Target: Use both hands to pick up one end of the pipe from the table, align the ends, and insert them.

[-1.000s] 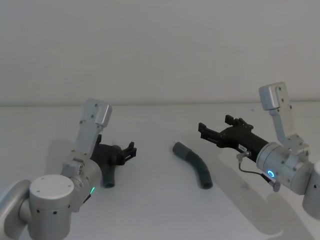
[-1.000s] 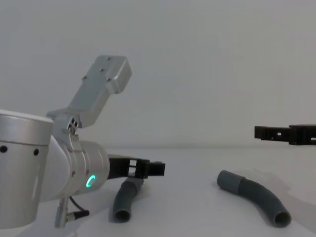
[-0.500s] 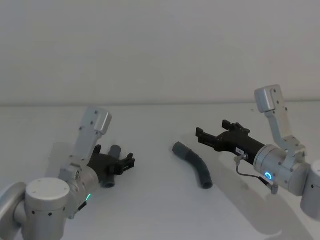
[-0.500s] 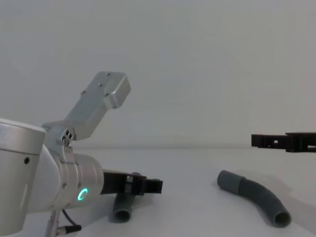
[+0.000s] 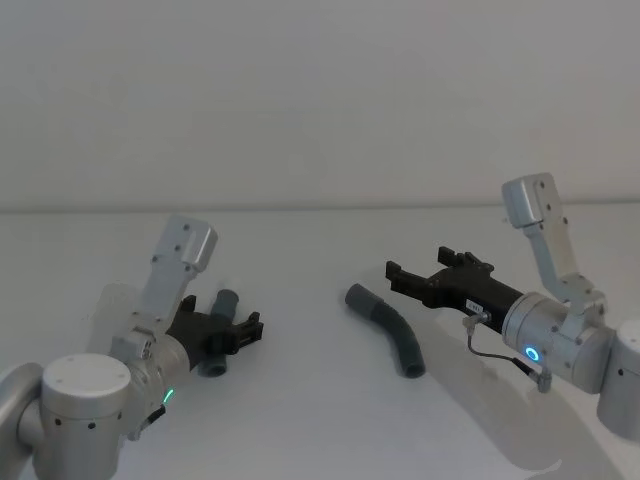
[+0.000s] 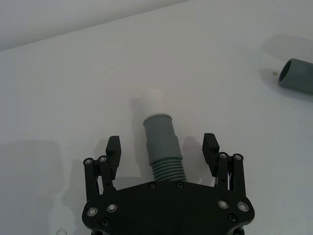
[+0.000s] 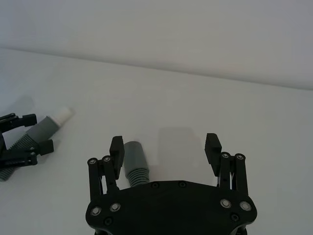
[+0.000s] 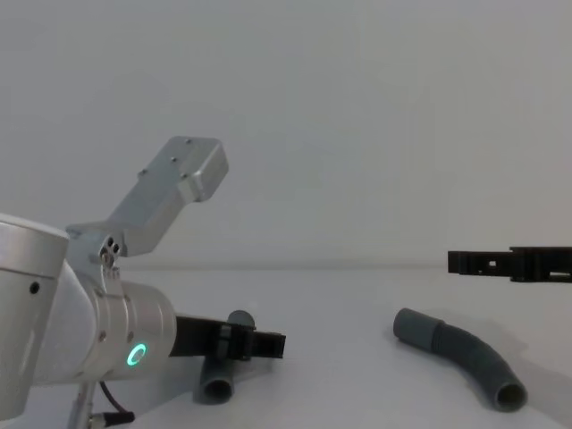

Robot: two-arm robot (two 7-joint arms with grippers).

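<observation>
Short pipe piece on the table, well off to the left of the long curved piece, ungripped.
Its whitish tip points away from the left gripper, which sits low over the ribbed end, fingers spread wide on either side and touching nothing. The long curved piece lies flat with its collar mouth facing the short one. The right gripper hovers above that collar, its fingers also spread wide and empty, one finger just beside the collar.
</observation>
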